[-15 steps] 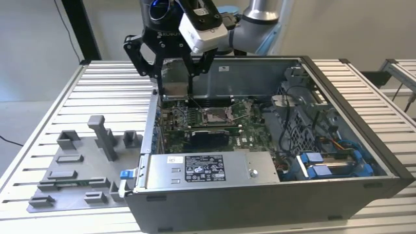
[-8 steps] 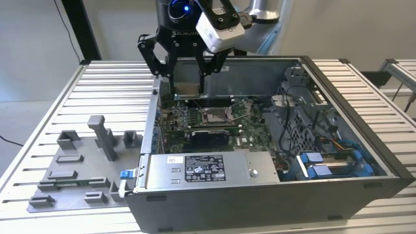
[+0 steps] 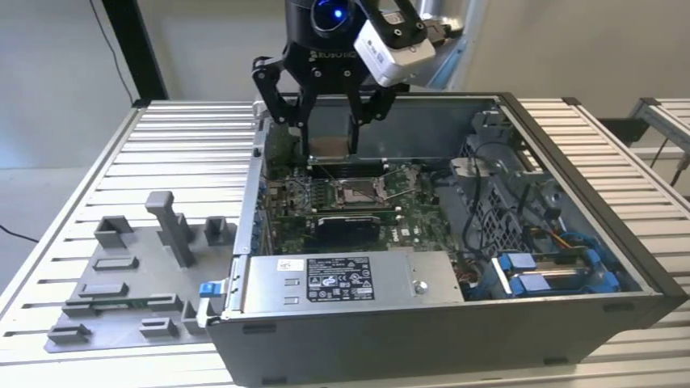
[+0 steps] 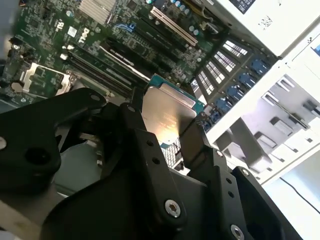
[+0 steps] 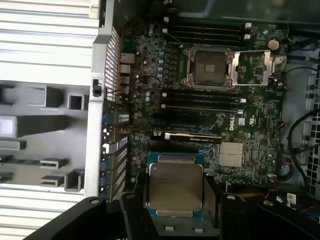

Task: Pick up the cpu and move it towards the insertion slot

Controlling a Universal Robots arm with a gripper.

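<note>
The black jaws of the gripper (image 3: 329,121) are pinched on the cpu (image 5: 174,186), a small flat square chip with a silvery metal face and a green-tan rim, one black finger (image 4: 196,142) pressing on each of two opposite edges. In the exterior view the chip (image 3: 329,145) hangs in the jaws above the far edge of the green circuit board, clear of everything below it.

The insertion slot (image 5: 208,67), a square socket with a shiny metal frame and a dull tan centre, lies open on the board (image 5: 250,115) well apart from the held chip. In the exterior view the slot (image 3: 356,192) sits below the jaws and slightly nearer the camera, so the chip is, as I judge it, part of the way there and not yet over it. Rows of long black memory slots (image 5: 202,100) lie between chip and socket in the first wrist view.

The open grey computer case (image 3: 453,323) rests on a ribbed pale metal worktop (image 3: 183,137). A grey plastic fixture plate (image 3: 129,283) with upright blocks lies on the worktop beside the case, on the exterior view's left.
</note>
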